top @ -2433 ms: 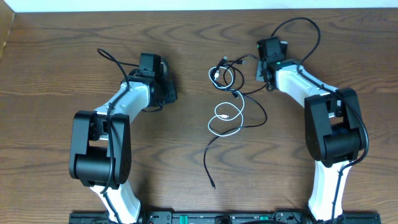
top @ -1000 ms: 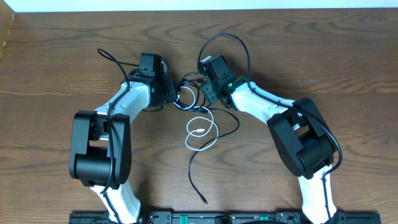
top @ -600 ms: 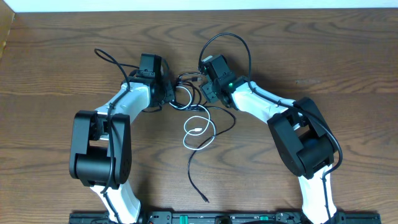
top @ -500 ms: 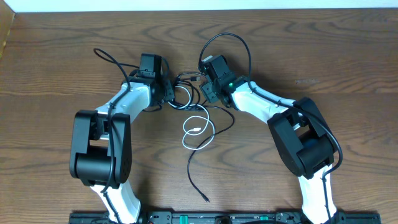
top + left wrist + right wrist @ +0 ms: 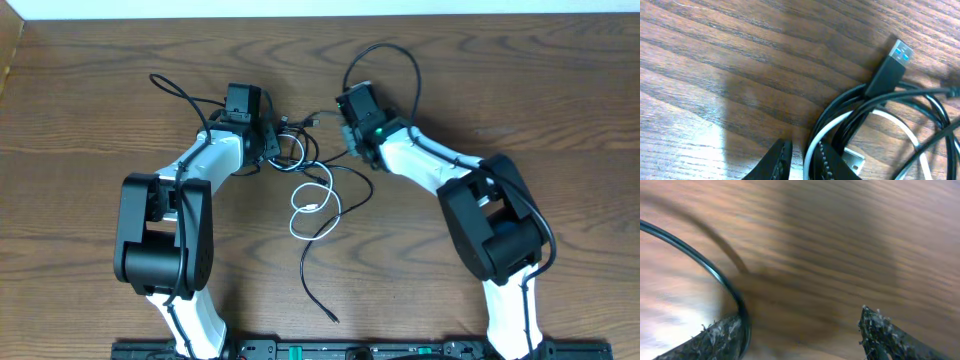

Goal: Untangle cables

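The cables lie in a tangle (image 5: 298,150) between both grippers. The white cable (image 5: 315,205) loops toward the front, and the black cable (image 5: 312,270) trails to a plug near the front edge. My left gripper (image 5: 277,143) is at the tangle's left side. In the left wrist view my left gripper (image 5: 802,145) is slightly open around the white cable (image 5: 812,142), with black loops (image 5: 920,95), a black USB plug (image 5: 887,72) and a white plug (image 5: 852,160) just beyond. My right gripper (image 5: 350,133) sits right of the tangle. The right wrist view shows my right gripper (image 5: 800,314) open, a black cord (image 5: 715,272) running along one finger.
The arms' own thick black wires arch above each wrist, one on the left (image 5: 170,88) and one on the right (image 5: 400,55). Both arm bases (image 5: 165,250) stand near the front edge. The wooden table (image 5: 560,90) ends at a white strip along the back.
My right gripper has pulled back to the right, away from the tangle, and its jaws have widened. The cables shifted slightly left. The left arm has hardly moved.
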{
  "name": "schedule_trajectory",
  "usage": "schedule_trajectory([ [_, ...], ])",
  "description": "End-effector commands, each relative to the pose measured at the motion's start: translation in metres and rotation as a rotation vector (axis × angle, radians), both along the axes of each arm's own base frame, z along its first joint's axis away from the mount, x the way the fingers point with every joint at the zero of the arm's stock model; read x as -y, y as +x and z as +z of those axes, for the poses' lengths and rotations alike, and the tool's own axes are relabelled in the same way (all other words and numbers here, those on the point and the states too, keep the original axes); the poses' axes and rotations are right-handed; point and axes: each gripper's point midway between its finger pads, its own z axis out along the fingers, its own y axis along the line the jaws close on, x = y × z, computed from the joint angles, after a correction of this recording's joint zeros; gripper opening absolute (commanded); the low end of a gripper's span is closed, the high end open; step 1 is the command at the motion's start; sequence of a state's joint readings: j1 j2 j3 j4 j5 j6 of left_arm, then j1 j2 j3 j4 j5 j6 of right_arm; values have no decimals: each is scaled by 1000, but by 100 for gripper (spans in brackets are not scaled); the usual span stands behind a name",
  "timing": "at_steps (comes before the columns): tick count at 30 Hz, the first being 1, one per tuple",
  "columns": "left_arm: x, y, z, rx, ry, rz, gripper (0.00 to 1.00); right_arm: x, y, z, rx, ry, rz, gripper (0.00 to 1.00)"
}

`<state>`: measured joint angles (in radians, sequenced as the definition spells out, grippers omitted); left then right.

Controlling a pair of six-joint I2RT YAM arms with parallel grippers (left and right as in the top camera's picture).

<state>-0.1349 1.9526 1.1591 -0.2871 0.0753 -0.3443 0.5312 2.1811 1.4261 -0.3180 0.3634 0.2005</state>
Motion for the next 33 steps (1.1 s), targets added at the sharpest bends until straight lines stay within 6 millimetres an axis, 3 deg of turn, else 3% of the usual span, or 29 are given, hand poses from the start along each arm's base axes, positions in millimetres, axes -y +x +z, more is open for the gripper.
schedule_trajectory([
  [1, -12, -25, -40, -124, 47, 29, 21, 82, -59, -97, -270, -178, -171, 72],
  [7, -12, -25, -40, -124, 47, 29, 21, 116, -67, -102, -330, -108, -353, 75],
  [19, -13, -25, -40, -122, 53, 32, 21, 138, -77, -111, -372, -71, -432, 83],
  [24, -13, -24, -40, -117, 51, 31, 21, 136, -76, -112, -373, -50, -428, 83],
  [29, -10, -22, -37, -116, 39, 27, 21, 129, -75, -113, -375, -27, -417, 69],
  [33, -2, -20, -27, -108, -7, 10, 19, 129, -74, -112, -378, -35, -394, 37],
])
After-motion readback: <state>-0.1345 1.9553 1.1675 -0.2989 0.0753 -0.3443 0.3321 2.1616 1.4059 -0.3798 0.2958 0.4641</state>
